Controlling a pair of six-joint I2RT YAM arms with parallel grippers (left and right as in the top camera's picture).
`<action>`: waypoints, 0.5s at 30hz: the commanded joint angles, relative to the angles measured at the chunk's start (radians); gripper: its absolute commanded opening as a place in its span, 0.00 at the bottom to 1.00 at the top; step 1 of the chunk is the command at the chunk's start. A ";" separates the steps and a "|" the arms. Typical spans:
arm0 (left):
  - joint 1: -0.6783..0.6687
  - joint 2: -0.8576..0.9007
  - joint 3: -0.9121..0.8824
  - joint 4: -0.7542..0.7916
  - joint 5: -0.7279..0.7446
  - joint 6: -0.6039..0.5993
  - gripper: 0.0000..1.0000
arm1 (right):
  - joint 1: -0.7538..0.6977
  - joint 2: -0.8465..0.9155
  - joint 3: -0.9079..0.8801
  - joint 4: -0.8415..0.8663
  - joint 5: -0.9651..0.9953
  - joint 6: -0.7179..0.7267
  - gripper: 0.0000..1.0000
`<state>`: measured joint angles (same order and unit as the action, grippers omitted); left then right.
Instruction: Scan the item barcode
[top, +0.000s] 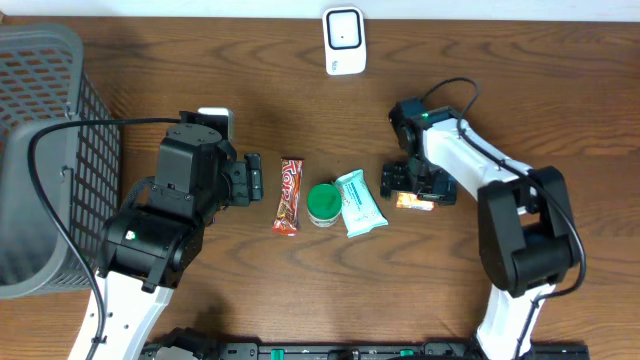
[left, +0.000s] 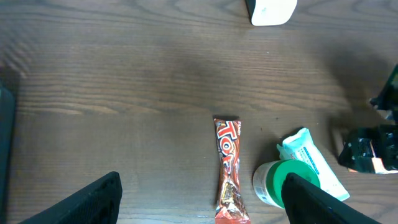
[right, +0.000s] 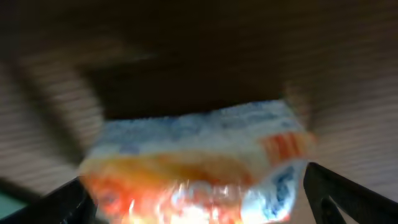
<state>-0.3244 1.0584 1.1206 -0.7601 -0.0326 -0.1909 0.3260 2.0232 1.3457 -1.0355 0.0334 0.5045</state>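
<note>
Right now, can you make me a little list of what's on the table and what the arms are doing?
middle: bar, green tub, teal packet in a row
far edge: white scanner
left side: basket
left jaws: open, empty, beside the bar
right jaws: open, around an orange packet

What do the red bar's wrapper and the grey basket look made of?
Red bar wrapper: probably thin plastic film, glossy; shiny glints and crimped ends show. Grey basket: likely moulded plastic, matte; even open grid walls, no shine, though coated wire cannot be excluded.
</note>
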 joint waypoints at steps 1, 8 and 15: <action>0.000 -0.001 0.009 -0.003 -0.010 -0.013 0.83 | -0.011 0.029 0.000 0.003 0.051 -0.012 0.99; 0.000 -0.001 0.009 -0.003 -0.010 -0.013 0.83 | -0.014 0.034 0.000 0.024 0.108 -0.014 0.95; 0.000 -0.001 0.009 -0.003 -0.010 -0.013 0.83 | -0.021 0.034 0.000 0.074 0.087 -0.039 0.69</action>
<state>-0.3244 1.0584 1.1206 -0.7601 -0.0326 -0.1909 0.3157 2.0232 1.3472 -0.9764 0.0799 0.4736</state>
